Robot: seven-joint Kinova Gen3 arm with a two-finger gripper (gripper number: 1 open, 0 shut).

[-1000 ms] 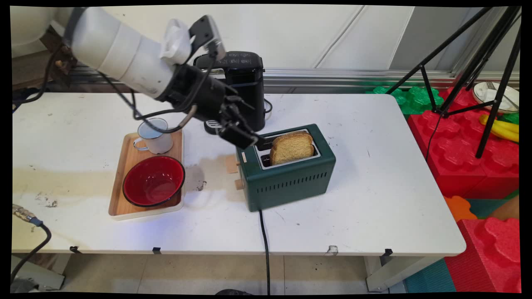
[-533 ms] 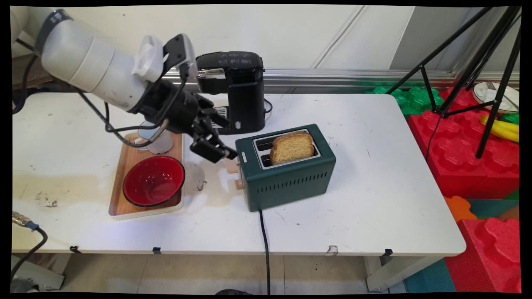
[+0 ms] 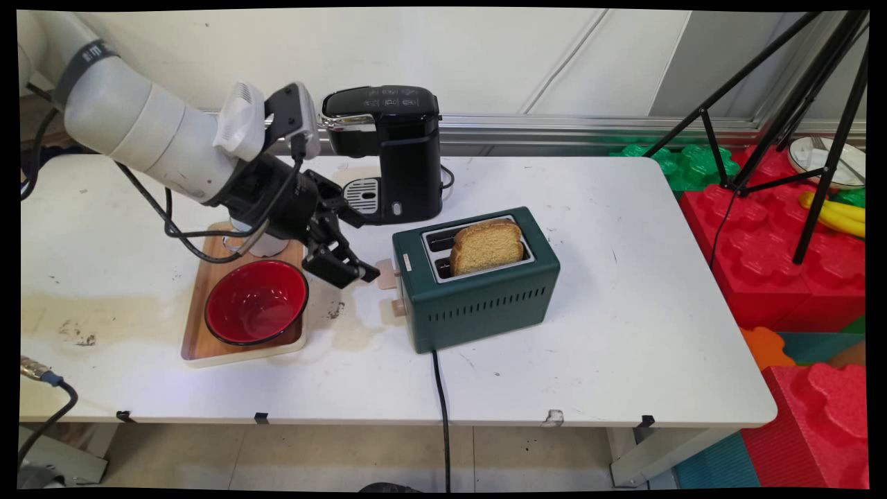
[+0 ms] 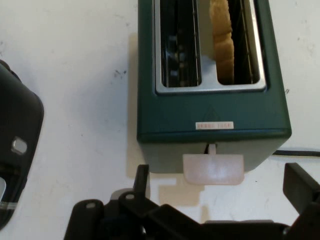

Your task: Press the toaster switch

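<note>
A dark green two-slot toaster [image 3: 485,305] stands mid-table with one slice of toast [image 3: 487,246] sticking up from its nearer slot; the other slot looks empty. In the hand view the toaster [image 4: 212,112] fills the upper middle, and the toast [image 4: 222,45] sits in the right slot. My gripper [image 3: 364,272] hovers just left of the toaster's end, open, at the pale lever [image 3: 387,274]. The hand view shows the lever [image 4: 213,169] between the two spread fingers [image 4: 142,176], not touched by them.
A black coffee machine [image 3: 398,149] stands behind the toaster. To the left lies a wooden tray [image 3: 197,333] with a red bowl [image 3: 255,301] and a white mug [image 3: 267,244] partly behind the arm. The toaster's cord [image 3: 440,402] runs off the front edge.
The gripper has drawn back left and down, from over the toaster's slots to its lever end. The toaster and toast have not moved.
</note>
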